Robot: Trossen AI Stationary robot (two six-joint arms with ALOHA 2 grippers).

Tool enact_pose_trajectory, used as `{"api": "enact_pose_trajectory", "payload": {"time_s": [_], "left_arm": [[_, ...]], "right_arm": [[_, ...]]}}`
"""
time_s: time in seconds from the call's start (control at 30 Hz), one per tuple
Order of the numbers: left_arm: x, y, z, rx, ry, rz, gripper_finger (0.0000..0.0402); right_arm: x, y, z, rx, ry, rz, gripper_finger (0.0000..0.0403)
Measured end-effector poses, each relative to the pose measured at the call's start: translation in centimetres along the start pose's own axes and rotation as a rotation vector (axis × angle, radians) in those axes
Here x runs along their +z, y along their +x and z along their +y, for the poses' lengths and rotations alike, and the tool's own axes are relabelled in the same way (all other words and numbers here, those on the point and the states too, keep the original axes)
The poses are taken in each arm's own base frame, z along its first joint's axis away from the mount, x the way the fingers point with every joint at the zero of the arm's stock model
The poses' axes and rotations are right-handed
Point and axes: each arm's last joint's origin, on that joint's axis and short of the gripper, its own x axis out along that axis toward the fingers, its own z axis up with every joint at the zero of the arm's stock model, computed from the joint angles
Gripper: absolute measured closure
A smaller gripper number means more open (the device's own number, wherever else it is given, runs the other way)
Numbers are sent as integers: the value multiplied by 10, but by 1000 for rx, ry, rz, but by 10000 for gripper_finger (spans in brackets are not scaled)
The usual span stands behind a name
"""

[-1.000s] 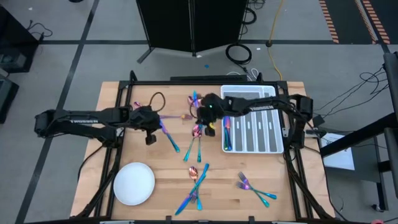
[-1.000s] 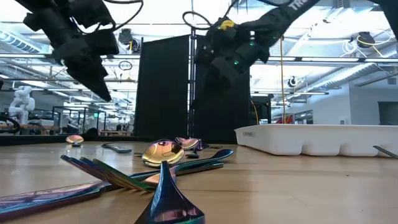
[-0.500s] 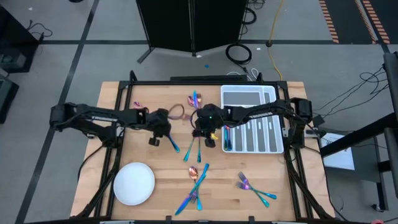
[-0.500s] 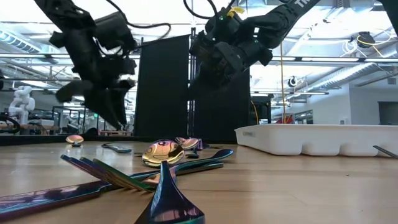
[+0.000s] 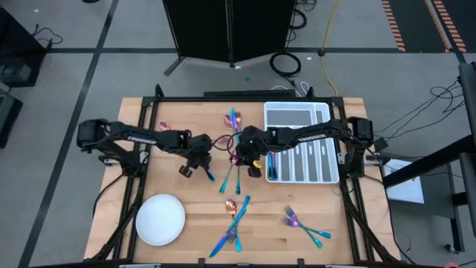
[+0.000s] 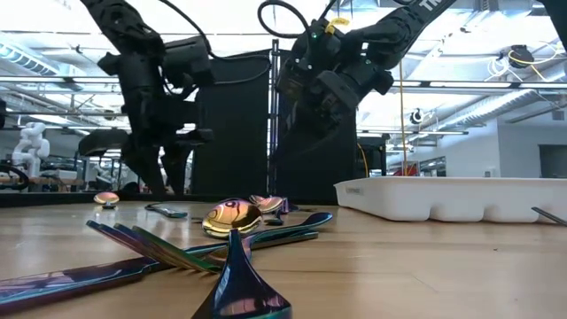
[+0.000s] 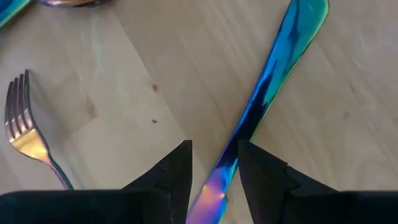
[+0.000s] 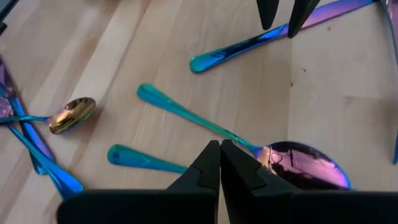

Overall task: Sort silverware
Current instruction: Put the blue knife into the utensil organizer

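The silverware lies scattered flat on the table (image 5: 178,186), slim iridescent pieces in pink, purple, blue and teal. A blue knife (image 7: 267,102) lies slanted just left of centre, its purple end between the left claw's fingers. Beside it lies a gold-tinted fork (image 7: 28,134). At the centre a purple-bowled spoon (image 8: 298,163) with a teal handle lies among other teal handles, and a small gold spoon (image 8: 73,114) sits close by. A crossed cluster (image 5: 233,217) lies nearer the front edge, and a pair of forks (image 5: 303,225) to its right. A few pieces (image 5: 232,119) lie near the far edge.
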Motion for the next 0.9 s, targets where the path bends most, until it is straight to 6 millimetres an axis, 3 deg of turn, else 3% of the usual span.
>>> {"api": "enact_pose_trajectory", "payload": {"time_s": [0.27,0.9], "left_arm": [[1,2,-1,-97,-1,17,272],[1,3,-1,-87,2,18,272]], "right_arm": [[-2,0,0,2,7,19,403],[-2,0,0,2,2,16,403]]}}
